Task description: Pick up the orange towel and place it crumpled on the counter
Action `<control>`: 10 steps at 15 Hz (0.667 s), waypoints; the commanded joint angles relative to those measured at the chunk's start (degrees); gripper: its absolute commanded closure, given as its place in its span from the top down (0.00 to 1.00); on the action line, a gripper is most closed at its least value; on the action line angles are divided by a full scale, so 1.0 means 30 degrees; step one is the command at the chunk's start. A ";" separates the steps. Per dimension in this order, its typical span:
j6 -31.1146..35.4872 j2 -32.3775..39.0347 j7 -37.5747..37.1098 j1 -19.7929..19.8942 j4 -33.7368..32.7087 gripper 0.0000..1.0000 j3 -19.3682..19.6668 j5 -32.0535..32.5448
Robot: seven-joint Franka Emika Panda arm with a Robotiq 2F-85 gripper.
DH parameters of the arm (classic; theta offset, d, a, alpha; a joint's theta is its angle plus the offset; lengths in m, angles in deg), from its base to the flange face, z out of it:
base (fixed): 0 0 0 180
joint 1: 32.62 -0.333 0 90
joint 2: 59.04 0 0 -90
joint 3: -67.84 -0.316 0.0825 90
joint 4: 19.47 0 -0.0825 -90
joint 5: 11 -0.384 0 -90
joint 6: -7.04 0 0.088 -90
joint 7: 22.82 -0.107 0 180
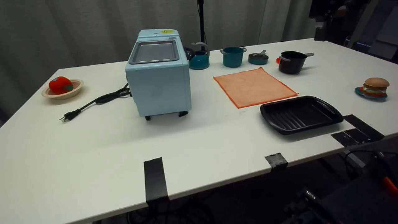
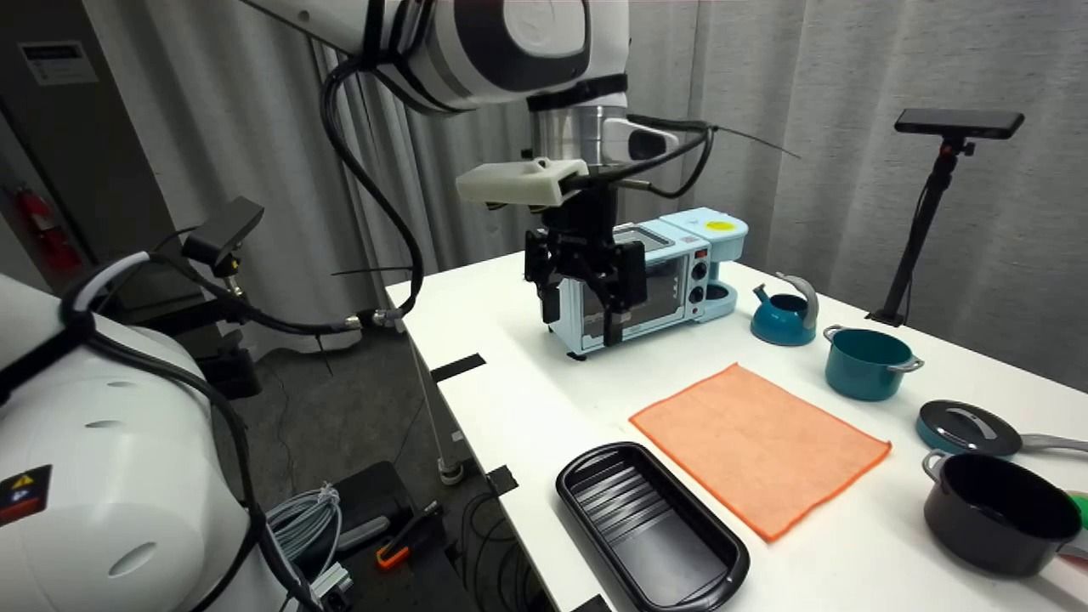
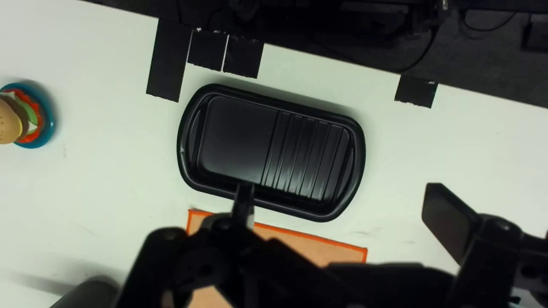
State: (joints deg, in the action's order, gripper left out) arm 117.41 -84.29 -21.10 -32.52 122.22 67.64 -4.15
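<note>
My tool hangs wide and empty: I judge this the approach, with reaching down to pinch the orange towel next.

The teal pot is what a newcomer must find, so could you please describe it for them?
On the white table, find the light-blue oven, then the kettle standing near it. The teal pot comes next, between that kettle and a shallow pan. It is deeper than the pan, spoutless unlike the kettle, and teal unlike the black pot.
</note>
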 commanded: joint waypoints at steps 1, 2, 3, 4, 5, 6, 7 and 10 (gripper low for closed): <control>0.1059 0.1878 0.0758 0.0542 -0.1291 1.00 0.1163 -0.0341; 0.1425 0.2366 0.0827 0.0643 -0.1591 1.00 0.1459 -0.0495; 0.1854 0.2837 0.0891 0.0726 -0.1863 1.00 0.1743 -0.0730; 0.2272 0.3367 0.0989 0.0778 -0.2166 1.00 0.2009 -0.1070; 0.2710 0.3911 0.0985 0.0853 -0.2456 1.00 0.2207 -0.1359; 0.3090 0.4443 0.0990 0.0898 -0.2732 1.00 0.2351 -0.1713; 0.3522 0.5026 0.0978 0.0932 -0.2999 1.00 0.2473 -0.2177; 0.5167 0.6812 0.0675 0.1038 -0.3607 1.00 0.2568 -0.3440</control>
State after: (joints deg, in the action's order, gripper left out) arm 129.45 -69.61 -19.77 -30.16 114.68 75.18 -10.72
